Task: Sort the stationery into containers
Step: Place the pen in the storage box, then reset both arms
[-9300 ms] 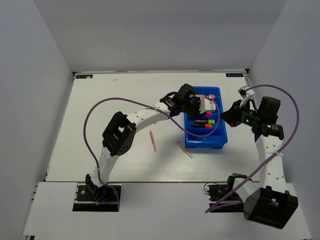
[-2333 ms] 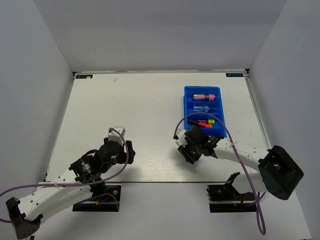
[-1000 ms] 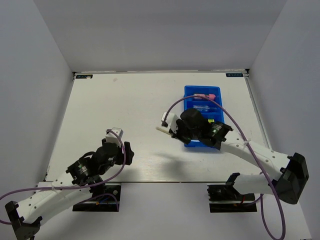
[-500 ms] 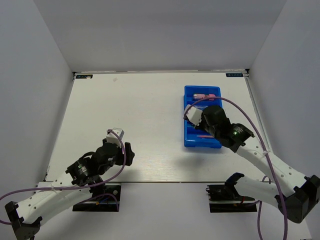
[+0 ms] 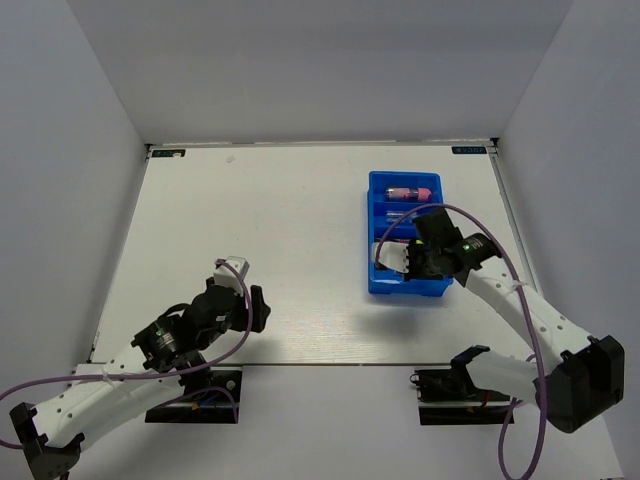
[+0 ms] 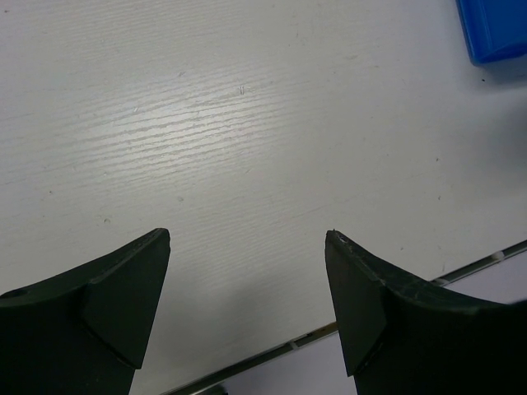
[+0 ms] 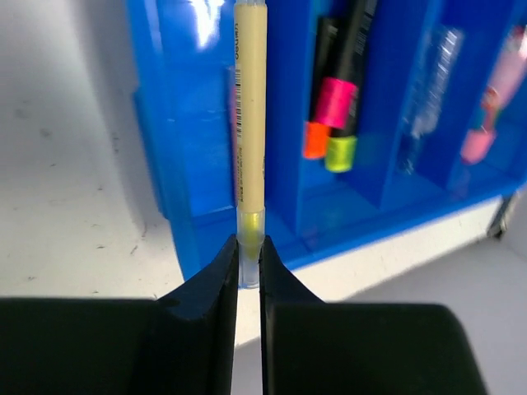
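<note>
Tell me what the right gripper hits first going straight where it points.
Probably the blue tray: the pale stick in the right gripper points over its end compartment, though depth is unclear.

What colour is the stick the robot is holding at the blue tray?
Pale yellow stick, pinched by the right fingers; the right wrist view shows it best.

Table (image 5: 280,230): one, rectangular, white top with a fine wood-grain texture and faint scuffs, walled in by plain white panels at left, right and far sides.
Edge strip (image 5: 330,364): thin, metallic, along the near edge.
Corner labels: two, small and dark, at far left (image 5: 165,153) and far right (image 5: 470,150).
Blue tray (image 5: 371,215): one, plastic, ribbed into compartments, flat on the table's right half, long side running near to far.
</note>
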